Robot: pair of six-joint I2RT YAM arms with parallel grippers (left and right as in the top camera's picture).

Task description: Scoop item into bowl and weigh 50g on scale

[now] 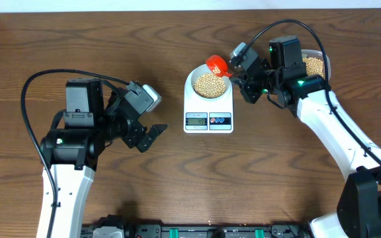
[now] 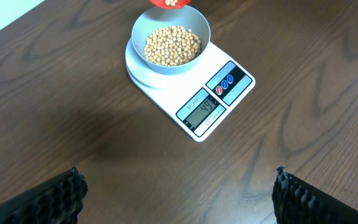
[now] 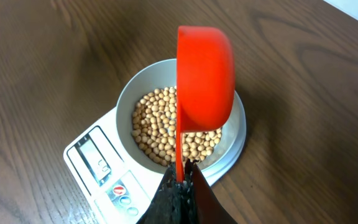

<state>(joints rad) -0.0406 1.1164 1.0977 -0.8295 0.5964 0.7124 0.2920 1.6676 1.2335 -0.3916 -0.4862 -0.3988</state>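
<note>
My left arm (image 1: 68,149) stands at the left side of the desk (image 1: 177,192), its white lower link coming up from the near edge and its wrist (image 1: 127,109) bent toward the middle. My left jaws are spread wide and hold nothing. Their ribbed black fingers (image 2: 48,199) show in the two bottom corners of the left wrist view, hanging above the desk. My right arm (image 1: 333,132) reaches in from the near right corner, stretched far and leftward. My right jaws are closed tight on the thin handle of a red scoop (image 3: 205,74), fingers (image 3: 166,202) pressed together.
</note>
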